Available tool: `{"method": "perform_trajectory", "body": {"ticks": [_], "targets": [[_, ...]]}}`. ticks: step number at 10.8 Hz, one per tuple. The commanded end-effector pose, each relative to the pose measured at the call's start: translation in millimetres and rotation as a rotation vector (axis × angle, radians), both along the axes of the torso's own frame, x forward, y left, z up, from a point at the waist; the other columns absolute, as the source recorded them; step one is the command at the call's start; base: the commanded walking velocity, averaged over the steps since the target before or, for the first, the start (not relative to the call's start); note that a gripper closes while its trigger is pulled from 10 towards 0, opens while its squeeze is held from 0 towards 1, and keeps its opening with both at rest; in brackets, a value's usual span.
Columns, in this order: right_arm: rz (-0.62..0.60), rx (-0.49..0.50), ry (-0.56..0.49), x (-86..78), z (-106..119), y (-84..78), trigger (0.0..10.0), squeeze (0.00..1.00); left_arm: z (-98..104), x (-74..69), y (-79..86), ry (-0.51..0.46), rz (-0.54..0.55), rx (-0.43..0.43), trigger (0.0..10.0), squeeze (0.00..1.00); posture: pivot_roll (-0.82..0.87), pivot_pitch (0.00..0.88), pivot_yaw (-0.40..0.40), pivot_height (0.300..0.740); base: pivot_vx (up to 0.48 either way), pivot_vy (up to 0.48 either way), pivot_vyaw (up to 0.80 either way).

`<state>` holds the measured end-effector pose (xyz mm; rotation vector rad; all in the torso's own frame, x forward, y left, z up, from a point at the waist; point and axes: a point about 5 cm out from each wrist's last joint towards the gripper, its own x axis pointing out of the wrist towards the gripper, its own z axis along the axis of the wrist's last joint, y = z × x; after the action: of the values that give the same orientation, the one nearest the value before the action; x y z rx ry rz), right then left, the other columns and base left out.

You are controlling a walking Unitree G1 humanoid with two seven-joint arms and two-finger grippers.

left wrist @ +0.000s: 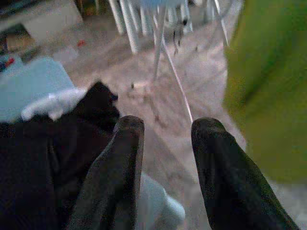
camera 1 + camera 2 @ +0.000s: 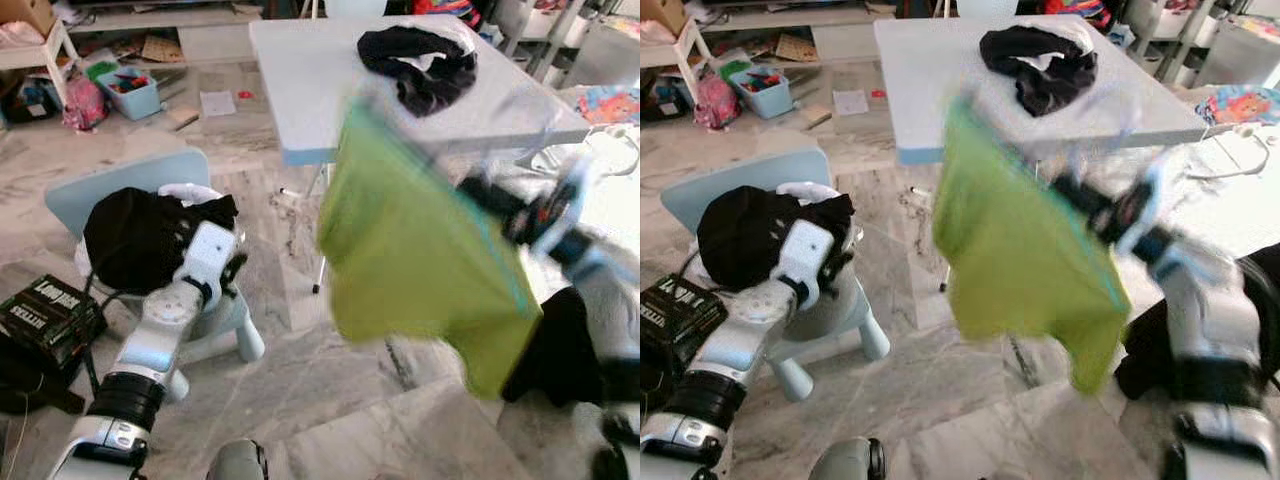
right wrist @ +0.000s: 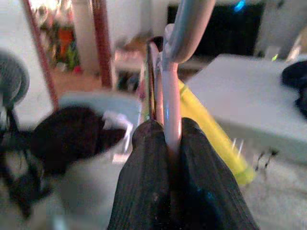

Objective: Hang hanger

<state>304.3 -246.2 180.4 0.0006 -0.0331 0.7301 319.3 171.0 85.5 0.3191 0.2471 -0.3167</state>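
A lime-green shirt hangs on a pale hanger in mid-air in front of the table, blurred by motion. My right gripper is shut on the hanger's bar, and its arm reaches in from the right. My left gripper is open with nothing between its fingers. It hovers beside a heap of black clothes on a small light-blue chair.
A white folding table stands behind the shirt with a black garment on it. A black box lies left of the chair. A black bag sits on the marble floor at right. Clutter and a blue bin line the far wall.
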Motion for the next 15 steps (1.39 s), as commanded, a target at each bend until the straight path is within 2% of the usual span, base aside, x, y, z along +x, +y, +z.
{"method": "perform_trajectory", "body": {"ticks": [1, 3, 5, 6, 7, 8, 9, 10, 11, 12, 13, 14, 15], "targets": [[0.034, -0.065, -0.047, -3.8, 7.7, 2.3, 0.0, 0.0, 8.9, 2.4, 1.2, -0.051, -0.018, -0.009, 10.0, 1.0, -0.1, 0.0, -0.041, 0.74, 0.0, 0.0, 0.0], [0.003, -0.198, 0.035, -18.1, -39.4, 14.0, 0.0, 0.0, 8.4, -8.8, -0.4, -0.137, -0.024, -0.022, 10.0, 1.0, -0.09, 0.0, -0.025, 0.74, 0.0, 0.0, 0.0], [-0.089, -0.187, 0.071, -21.9, -63.6, 22.5, 0.0, 0.0, 2.8, -11.9, 6.9, -0.179, 0.064, -0.005, 10.0, 1.0, -0.09, 0.0, -0.004, 0.74, 0.0, 0.0, 0.0], [-0.065, -0.18, 0.07, -27.6, -70.0, 29.0, 0.0, 0.0, -6.2, -17.1, 11.9, -0.15, 0.071, -0.013, 10.0, 1.0, -0.09, 0.0, 0.002, 0.74, 0.0, 0.0, 0.0], [-0.093, -0.139, 0.098, -30.3, -76.6, 30.8, 0.0, 0.0, -16.9, -24.7, 17.1, -0.101, 0.066, -0.04, 10.0, 1.0, -0.09, 0.0, -0.004, 0.74, 0.0, 0.0, 0.0], [-0.266, -0.091, 0.129, -22.8, -86.2, 25.1, 0.0, 0.0, -27.7, -28.2, 20.3, -0.077, 0.093, -0.017, 10.0, 1.0, -0.07, 0.0, -0.015, 0.74, 0.0, 0.0, 0.0], [-0.395, -0.04, 0.117, -23.9, -92.7, 21.6, 0.0, 0.0, -34.0, -31.5, 21.9, -0.079, 0.193, -0.071, 10.0, 1.0, -0.06, 0.0, -0.024, 0.74, 0.0, 0.0, 0.0], [-0.49, 0.034, 0.128, -28.2, -97.0, 18.8, 0.0, 0.0, -30.9, -33.2, 21.9, -0.116, 0.248, -0.112, 10.0, 1.0, -0.07, 0.0, -0.02, 0.74, 0.0, 0.0, 0.0], [-0.573, -0.001, 0.093, -35.9, -101.0, 13.4, 0.0, 0.0, -26.4, -35.8, 22.0, -0.162, 0.289, -0.142, 10.0, 1.0, -0.08, 0.0, -0.017, 0.74, 0.0, 0.0, 0.0], [-0.638, 0.031, 0.096, -40.1, -100.7, 11.2, 0.0, 0.0, -27.9, -35.2, 21.6, -0.147, 0.321, -0.17, 10.0, 0.53, -0.09, 0.0, -0.011, 0.74, 0.0, 0.0, 0.0], [-0.637, 0.024, 0.09, -47.4, -102.5, 15.8, 0.0, 0.0, -27.7, -33.3, 18.6, -0.153, 0.319, -0.155, 10.0, 0.0, -0.1, 0.0, -0.008, 0.74, 0.0, 0.0, 0.0], [-0.546, 0.042, 0.102, -55.9, -102.4, 27.8, 0.0, 0.0, -28.7, -33.0, 16.4, -0.136, 0.323, -0.169, 10.0, 0.0, -0.11, 0.0, -0.001, 0.74, 0.0, 0.0, 0.0], [-0.414, 0.096, 0.104, -64.7, -92.7, 42.4, 0.0, 0.0, -31.9, -35.3, 14.4, -0.117, 0.296, -0.167, 10.0, 0.0, -0.12, 0.0, 0.005, 0.74, 0.0, 0.0, 0.0]]}}
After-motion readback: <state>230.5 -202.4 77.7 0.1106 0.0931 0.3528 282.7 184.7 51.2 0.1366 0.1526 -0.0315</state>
